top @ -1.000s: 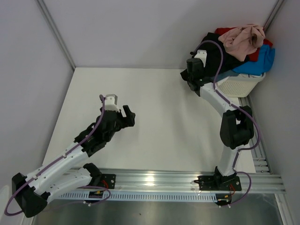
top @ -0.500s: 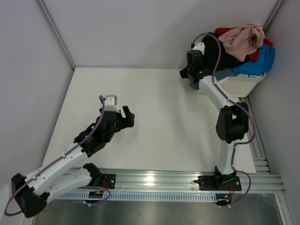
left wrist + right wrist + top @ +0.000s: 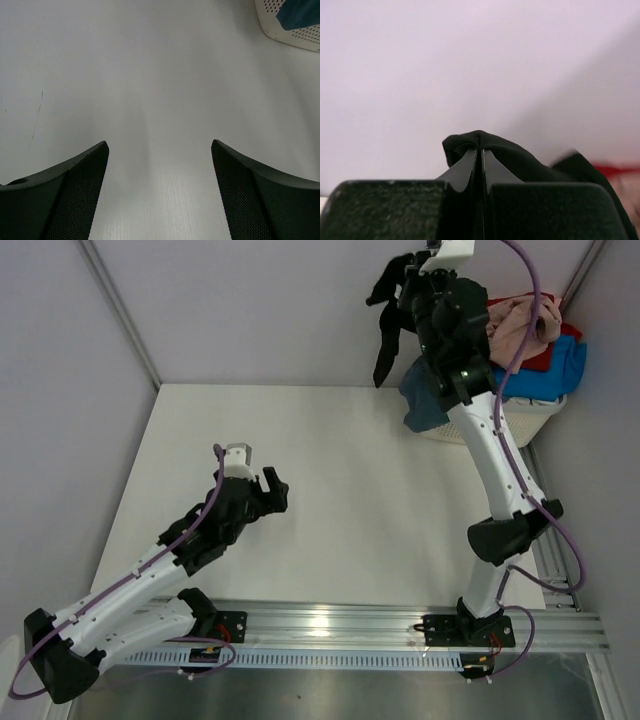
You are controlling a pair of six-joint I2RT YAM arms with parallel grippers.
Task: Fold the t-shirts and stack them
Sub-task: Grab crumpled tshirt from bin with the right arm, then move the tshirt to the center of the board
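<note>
Right claw [image 3: 481, 156] is now shut, tips pressed together on a fold of the black t-shirt [image 3: 383, 340]. One second ago it was low at the rim of the white slotted basket [image 3: 530, 422]. Since then the right arm has swung up and now stands high above the far right corner of the worktop [image 3: 330, 460]. Black cloth has come up with it and dangles in a narrow strip below the claw, clear of the worktop.

Judgement: first shirt picked and being pulled out of the pile; nothing spread, folded or stacked yet.

Shirt relative to claw: the wrist view shows a small hump of black cloth just past the tips, the rest trailing down and to the right. The arm hides whether its lower end is free of the basket.

In the basket: beige-pink t-shirt [image 3: 520, 320] on top, red t-shirt [image 3: 543, 357], bright blue t-shirt [image 3: 555, 375]. A slate grey-blue t-shirt [image 3: 425, 405] droops over the rim.

Left claw [image 3: 159, 146] is wide and holds nothing. It sits low over the worktop, well apart from the shirts.
</note>
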